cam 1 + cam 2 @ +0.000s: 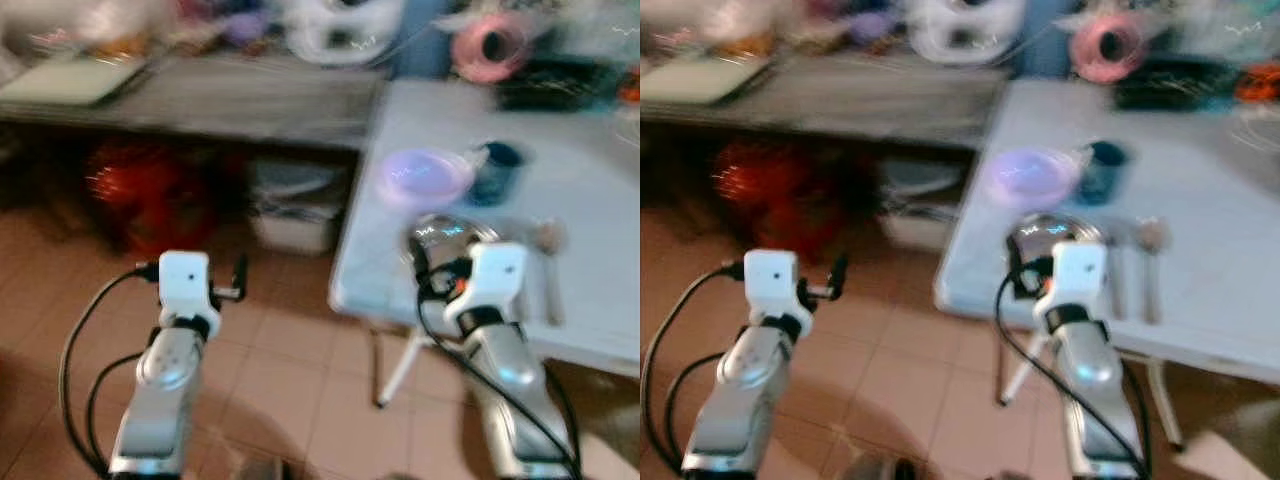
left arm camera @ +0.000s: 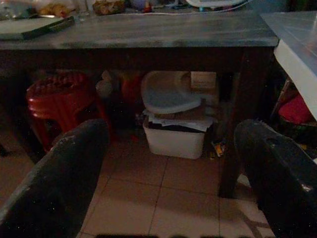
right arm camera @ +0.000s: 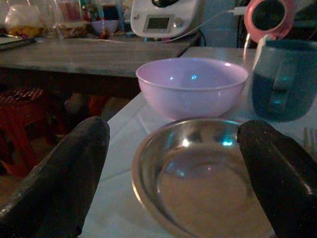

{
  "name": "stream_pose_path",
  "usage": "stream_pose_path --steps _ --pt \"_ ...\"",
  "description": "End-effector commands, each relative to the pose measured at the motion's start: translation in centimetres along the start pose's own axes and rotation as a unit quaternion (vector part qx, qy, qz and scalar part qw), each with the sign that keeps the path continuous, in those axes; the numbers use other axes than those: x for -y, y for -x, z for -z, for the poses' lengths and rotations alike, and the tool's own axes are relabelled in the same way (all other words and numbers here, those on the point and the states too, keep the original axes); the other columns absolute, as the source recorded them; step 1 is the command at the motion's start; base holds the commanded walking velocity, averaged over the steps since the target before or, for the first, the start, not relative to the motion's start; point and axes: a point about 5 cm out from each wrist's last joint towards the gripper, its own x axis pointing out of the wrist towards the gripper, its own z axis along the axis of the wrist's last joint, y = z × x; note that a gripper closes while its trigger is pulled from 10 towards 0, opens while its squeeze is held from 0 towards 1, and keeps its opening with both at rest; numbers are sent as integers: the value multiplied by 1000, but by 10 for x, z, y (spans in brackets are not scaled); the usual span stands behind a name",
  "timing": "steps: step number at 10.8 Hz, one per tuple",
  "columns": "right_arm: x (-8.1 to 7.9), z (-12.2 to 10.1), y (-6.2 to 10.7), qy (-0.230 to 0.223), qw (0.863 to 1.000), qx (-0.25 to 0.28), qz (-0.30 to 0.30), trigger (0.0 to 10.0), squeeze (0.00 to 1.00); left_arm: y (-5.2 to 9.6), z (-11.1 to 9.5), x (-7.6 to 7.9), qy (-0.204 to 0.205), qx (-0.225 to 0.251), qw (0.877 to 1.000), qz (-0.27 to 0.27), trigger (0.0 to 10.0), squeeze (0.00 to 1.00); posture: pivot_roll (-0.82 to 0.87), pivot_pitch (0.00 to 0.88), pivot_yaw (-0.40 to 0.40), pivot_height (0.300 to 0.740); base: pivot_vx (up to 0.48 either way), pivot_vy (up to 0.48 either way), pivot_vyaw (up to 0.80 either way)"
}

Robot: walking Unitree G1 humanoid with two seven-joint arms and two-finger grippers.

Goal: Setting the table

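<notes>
Right end effector (image 3: 173, 163) is spread wide at the near edge of the white bench (image 1: 600, 210), with the steel dish (image 3: 198, 173) directly ahead between its fingers. We note the lilac bowl (image 3: 192, 85) just behind the dish and the teal mug (image 3: 278, 79) beside it. Head views are blurred; the cutlery (image 1: 548, 270) probably lies to the dish's right. Left end effector (image 2: 168, 163) is also wide, over the floor, farther off.

A lilac-pink bowl (image 3: 192, 85) and a dark teal mug (image 3: 283, 79) stand behind a shiny silver metal plate (image 3: 208, 176) on the pale white table (image 1: 590, 180), while a red stool (image 2: 62, 101) sits under the grey streaked counter (image 2: 148, 34).
</notes>
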Motion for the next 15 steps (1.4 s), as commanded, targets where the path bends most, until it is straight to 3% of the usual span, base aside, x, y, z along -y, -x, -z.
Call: stream_pose_path --steps 1,5,6,10,15 --pt "3 2 1 -6 1000 -7 8 10000 0 0 -4 2 -3 6 1000 7 10000 0 -28 53 39 740 244 -349 0" --pt "1 2 2 -2 1000 -8 4 10000 0 2 -3 4 -1 4 1000 9 10000 0 -27 58 31 740 264 -392 0" --pt "1 1 0 0 1000 -5 3 10000 0 2 -4 3 16 9 1000 3 10000 0 -29 58 34 740 0 0 0" --pt "1 -6 -13 7 1000 7 -3 10000 0 2 -4 4 8 10 1000 -1 10000 0 -26 81 38 740 0 0 0" --pt "2 0 -31 2 1000 -24 -13 10000 0 7 -4 6 5 3 1000 11 10000 0 -7 122 45 740 0 0 0"
